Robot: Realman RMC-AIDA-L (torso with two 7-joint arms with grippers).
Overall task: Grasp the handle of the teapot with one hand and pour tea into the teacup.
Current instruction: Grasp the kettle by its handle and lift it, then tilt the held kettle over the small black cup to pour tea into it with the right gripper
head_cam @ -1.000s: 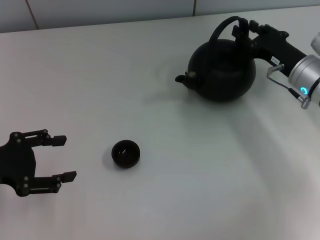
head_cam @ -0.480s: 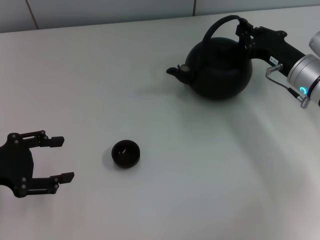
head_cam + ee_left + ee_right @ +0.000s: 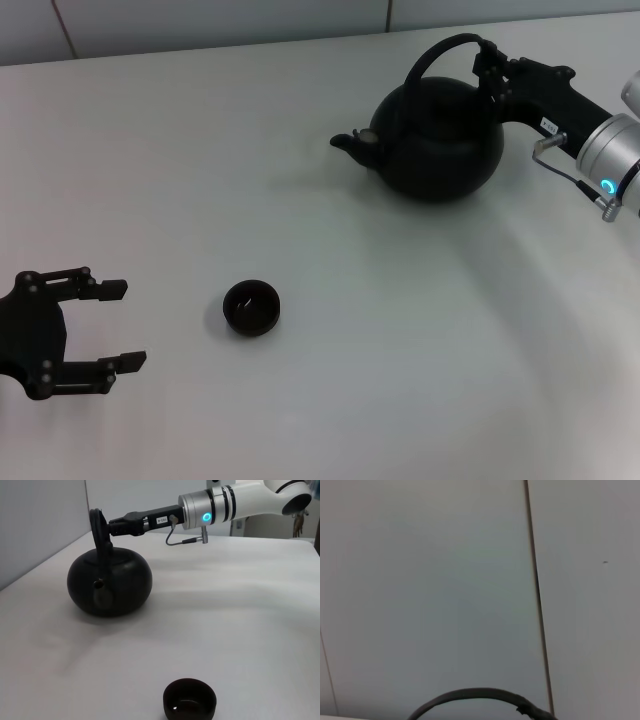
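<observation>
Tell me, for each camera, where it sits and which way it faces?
Head: above, looking down at table; both arms show, right gripper on handle, left gripper parked.
Left wrist: low, facing teapot, teacup, right arm.
Right wrist: faces wall; only the handle's arc shows.
Shared: the handle, in all three.

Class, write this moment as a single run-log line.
right gripper: shut on handle | teapot: held, spout toward teacup | left gripper: open, idle near teacup

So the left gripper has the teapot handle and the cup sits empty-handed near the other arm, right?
No, the right gripper holds the handle of the teapot; the head view shows it. The left gripper is open beside the cup.
</observation>
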